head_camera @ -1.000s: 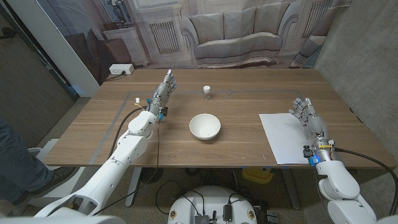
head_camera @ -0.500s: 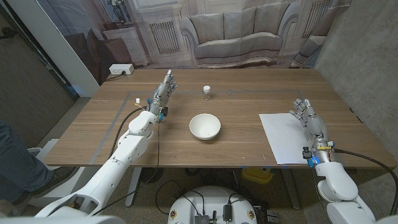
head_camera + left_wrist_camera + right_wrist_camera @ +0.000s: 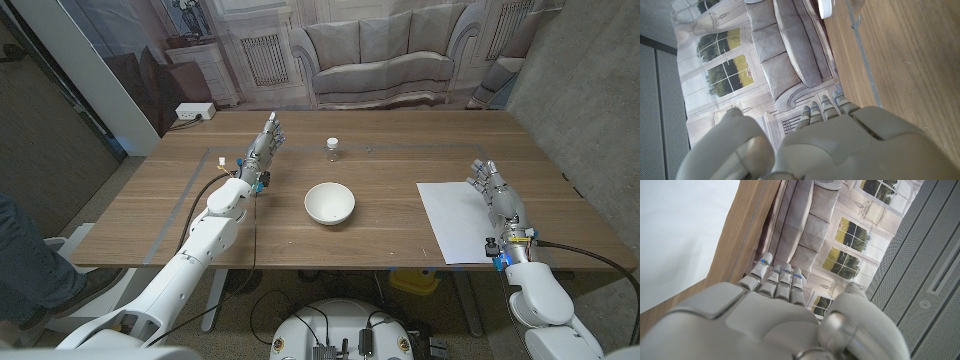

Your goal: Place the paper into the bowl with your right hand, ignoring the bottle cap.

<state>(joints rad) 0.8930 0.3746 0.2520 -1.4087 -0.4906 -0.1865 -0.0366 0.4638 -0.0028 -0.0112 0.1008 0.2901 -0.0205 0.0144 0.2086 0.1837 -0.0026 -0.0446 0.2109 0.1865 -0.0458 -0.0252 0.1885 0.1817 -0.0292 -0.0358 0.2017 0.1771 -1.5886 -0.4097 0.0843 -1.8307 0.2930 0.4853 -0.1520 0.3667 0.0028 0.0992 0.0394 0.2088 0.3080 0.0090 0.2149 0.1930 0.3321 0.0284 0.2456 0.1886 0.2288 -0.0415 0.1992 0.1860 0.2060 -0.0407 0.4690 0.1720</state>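
Note:
A white sheet of paper [image 3: 461, 219] lies flat near the table's right front edge; the right wrist view shows it too [image 3: 675, 235]. My right hand [image 3: 499, 196] stands at the paper's right side with fingers straight and apart, holding nothing. A white bowl [image 3: 329, 203] sits empty at the table's middle. A small clear bottle with a white cap [image 3: 333, 146] stands behind the bowl. My left hand [image 3: 264, 148] is up at the left of the bottle, fingers extended, empty.
A thin grey line [image 3: 188, 195] runs along the wooden table's left part. A white power strip [image 3: 194, 112] lies on the table at the far left corner. A person's leg [image 3: 25, 262] shows at the left edge.
My right hand has shifted slightly toward the paper's right edge. The left hand, bowl, bottle and paper are as before.

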